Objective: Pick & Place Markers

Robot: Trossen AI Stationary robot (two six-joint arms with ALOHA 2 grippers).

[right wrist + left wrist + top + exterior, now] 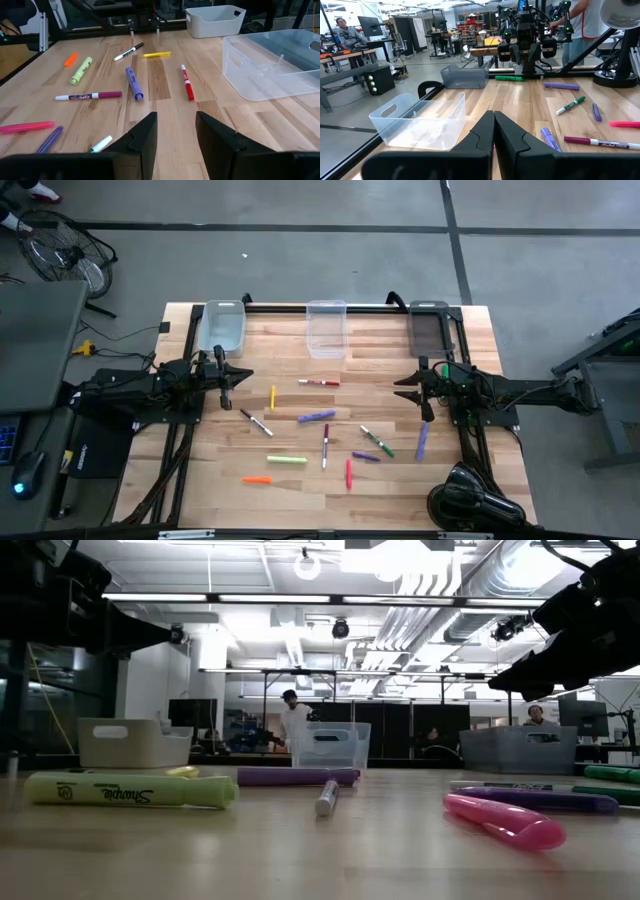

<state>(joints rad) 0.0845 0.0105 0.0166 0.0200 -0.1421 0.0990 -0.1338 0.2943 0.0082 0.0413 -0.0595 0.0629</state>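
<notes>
About a dozen markers lie flat on the wooden table between my arms: a yellow one (pixel 273 397), a red one (pixel 318 382), a black-and-white one (pixel 256 423), purple ones (pixel 316 417) (pixel 421 441), a light green one (pixel 287 460), an orange one (pixel 256 479) and a green one (pixel 377 441). My left gripper (pixel 494 131) is shut and empty, hovering at the table's left (pixel 235 375). My right gripper (pixel 175 131) is open and empty, hovering at the table's right (pixel 408 385). Its wrist view shows the purple marker (pixel 134 83) and the red marker (pixel 187 83) ahead of it.
Three bins stand along the far edge: a white one (pixel 222 328) at the left, a clear one (pixel 326 329) in the middle and a dark one (pixel 431 327) at the right. A black device (pixel 470 500) sits at the near right corner. People show in the room behind.
</notes>
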